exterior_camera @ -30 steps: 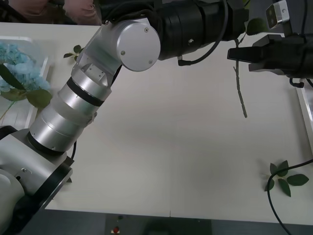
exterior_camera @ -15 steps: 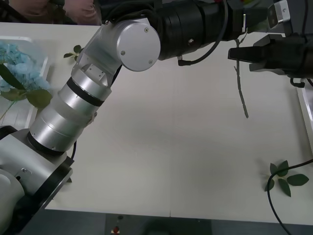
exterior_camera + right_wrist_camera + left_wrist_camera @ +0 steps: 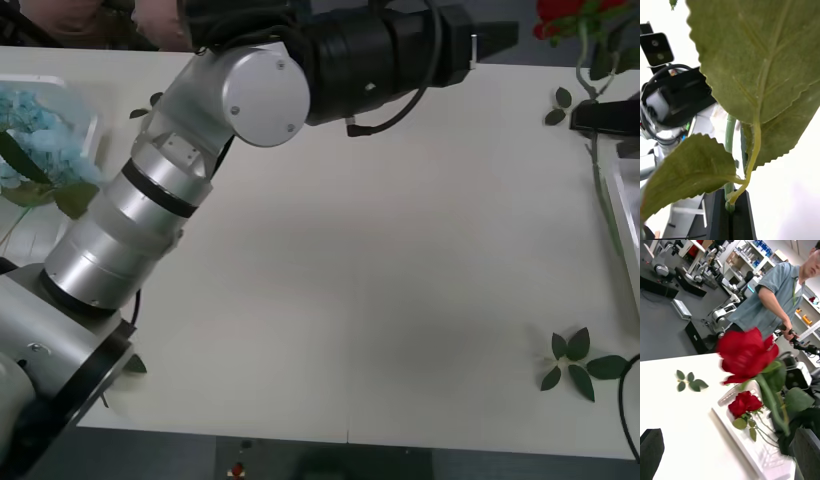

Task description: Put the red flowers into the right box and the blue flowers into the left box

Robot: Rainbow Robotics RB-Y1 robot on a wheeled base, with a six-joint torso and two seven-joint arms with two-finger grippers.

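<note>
A: From the front, the left arm stretches from the near left across the counter (image 3: 330,260) toward the far right, and its left pincer (image 3: 497,37) ends at the far edge with black fingers spread and nothing between them. What about the right side?

B: The right pincer (image 3: 603,114) sits at the right edge, shut on the stem of a red rose (image 3: 565,15) whose head is up at the far right corner. The stem hangs down beside the rim of the right box (image 3: 627,225). The blue flowers (image 3: 38,140) lie in the left box (image 3: 92,130) at the far left. A loose leaf sprig (image 3: 577,362) rests on the counter near right.

A: And the right wrist view?

B: The right pincer's black fingers (image 3: 719,215) are closed on the pale green stem (image 3: 729,138), with big green leaves (image 3: 756,56) spreading right in front of the camera.

A: In the left wrist view the left pincer's two black fingers (image 3: 650,452) stand wide apart at the corners, holding nothing. Beyond them the held red rose (image 3: 747,354) hangs above the right box (image 3: 730,429), where another red rose (image 3: 745,404) already lies. A small leaf sprig (image 3: 690,377) lies on the counter farther off
</note>
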